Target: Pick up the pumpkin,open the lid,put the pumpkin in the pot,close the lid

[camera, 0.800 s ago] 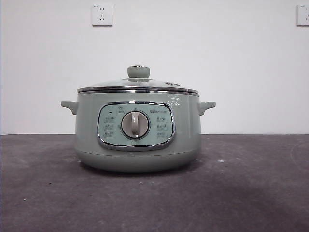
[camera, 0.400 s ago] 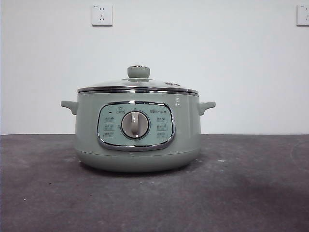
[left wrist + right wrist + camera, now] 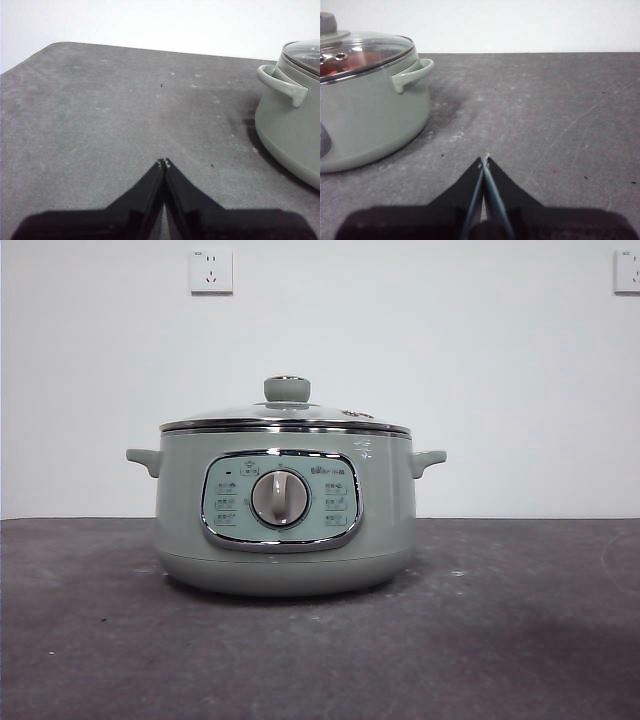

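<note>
The sage-green pot (image 3: 285, 515) stands in the middle of the dark table with the glass lid (image 3: 287, 412) shut on it, knob on top. In the right wrist view the pot (image 3: 365, 107) shows an orange-red shape under the lid (image 3: 362, 52), likely the pumpkin (image 3: 337, 67). My left gripper (image 3: 163, 162) is shut and empty over bare table, apart from the pot (image 3: 292, 125). My right gripper (image 3: 485, 159) is shut and empty, also apart from the pot. Neither arm shows in the front view.
The dark grey table (image 3: 500, 640) stretches around the pot. A white wall stands behind with a socket (image 3: 211, 270) at the upper left and another (image 3: 628, 270) at the upper right.
</note>
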